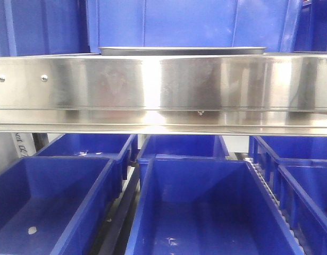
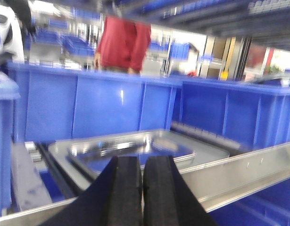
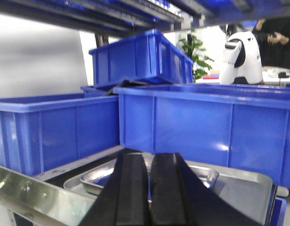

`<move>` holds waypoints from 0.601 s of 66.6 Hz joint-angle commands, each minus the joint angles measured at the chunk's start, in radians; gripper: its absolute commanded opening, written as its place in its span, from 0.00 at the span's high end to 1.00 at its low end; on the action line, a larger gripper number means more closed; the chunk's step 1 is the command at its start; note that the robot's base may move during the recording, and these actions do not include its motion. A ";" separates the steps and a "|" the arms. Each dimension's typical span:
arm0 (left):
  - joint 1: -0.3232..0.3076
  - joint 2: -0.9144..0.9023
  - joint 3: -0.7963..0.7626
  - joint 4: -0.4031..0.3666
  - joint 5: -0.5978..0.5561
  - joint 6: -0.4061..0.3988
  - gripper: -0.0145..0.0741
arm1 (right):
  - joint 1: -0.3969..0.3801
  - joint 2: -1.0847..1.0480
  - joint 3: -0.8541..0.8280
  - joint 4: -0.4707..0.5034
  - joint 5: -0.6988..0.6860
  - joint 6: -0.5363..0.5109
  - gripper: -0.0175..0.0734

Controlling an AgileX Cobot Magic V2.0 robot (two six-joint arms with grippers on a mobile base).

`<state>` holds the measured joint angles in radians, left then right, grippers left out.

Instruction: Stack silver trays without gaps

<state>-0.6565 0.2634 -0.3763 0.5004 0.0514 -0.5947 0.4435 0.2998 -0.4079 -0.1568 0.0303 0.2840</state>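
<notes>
Both arms reach level over the shelf rail [image 2: 248,174], left gripper [image 2: 143,188] and right gripper [image 3: 148,188] pinched together on nothing, near the nested silver trays [image 3: 220,181].

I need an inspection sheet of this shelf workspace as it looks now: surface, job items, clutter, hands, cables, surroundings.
Surface: steel shelf rail across the front view; trays sit on the level behind it.
Job's things: silver trays, a smaller one inside a wider one in both wrist views; only a thin rim shows in the front view.
Clutter: small white bit in the lower left blue bin.
Hands: left hand shut, holding nothing; right hand shut, holding nothing; both short of the trays.
Cables: nothing seen.
Surroundings: blue bins behind the trays; person in red; white robot; plant.
</notes>
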 commanded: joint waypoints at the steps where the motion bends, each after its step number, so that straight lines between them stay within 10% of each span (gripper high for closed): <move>1: -0.005 -0.055 0.004 0.007 -0.012 0.000 0.82 | 0.000 -0.017 0.002 -0.008 -0.007 -0.006 0.83; 40: -0.005 -0.121 0.004 0.007 -0.012 0.000 0.82 | 0.000 -0.017 0.002 -0.008 -0.007 -0.006 0.83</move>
<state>-0.6565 0.1474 -0.3748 0.5024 0.0533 -0.5947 0.4435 0.2875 -0.4079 -0.1568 0.0362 0.2840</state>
